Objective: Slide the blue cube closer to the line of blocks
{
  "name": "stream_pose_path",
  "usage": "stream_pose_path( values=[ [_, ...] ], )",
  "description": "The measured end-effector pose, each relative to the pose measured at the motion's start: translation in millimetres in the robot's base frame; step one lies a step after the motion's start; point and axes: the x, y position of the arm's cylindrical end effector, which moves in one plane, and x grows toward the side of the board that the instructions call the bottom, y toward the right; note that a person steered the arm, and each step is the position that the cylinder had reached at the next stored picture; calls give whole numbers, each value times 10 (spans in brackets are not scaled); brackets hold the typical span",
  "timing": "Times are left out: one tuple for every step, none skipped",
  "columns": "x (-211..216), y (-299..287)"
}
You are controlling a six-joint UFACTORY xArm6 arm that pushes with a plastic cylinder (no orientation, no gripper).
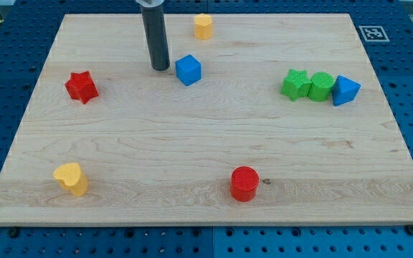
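No jaws, nothing held: upright rod, my tip (160,68) just left of blue cube (188,69).

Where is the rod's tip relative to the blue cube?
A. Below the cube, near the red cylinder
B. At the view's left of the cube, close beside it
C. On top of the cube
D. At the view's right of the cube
B: my tip stands just at the view's left of the blue cube, with a narrow strip of board showing between them.
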Motion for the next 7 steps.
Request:
stream_pose_path(
  values=[
    [101, 245],
    [101, 247],
    [101, 248],
    [101, 248],
    [101, 347],
    [101, 365],
    [101, 366]
  ],
)
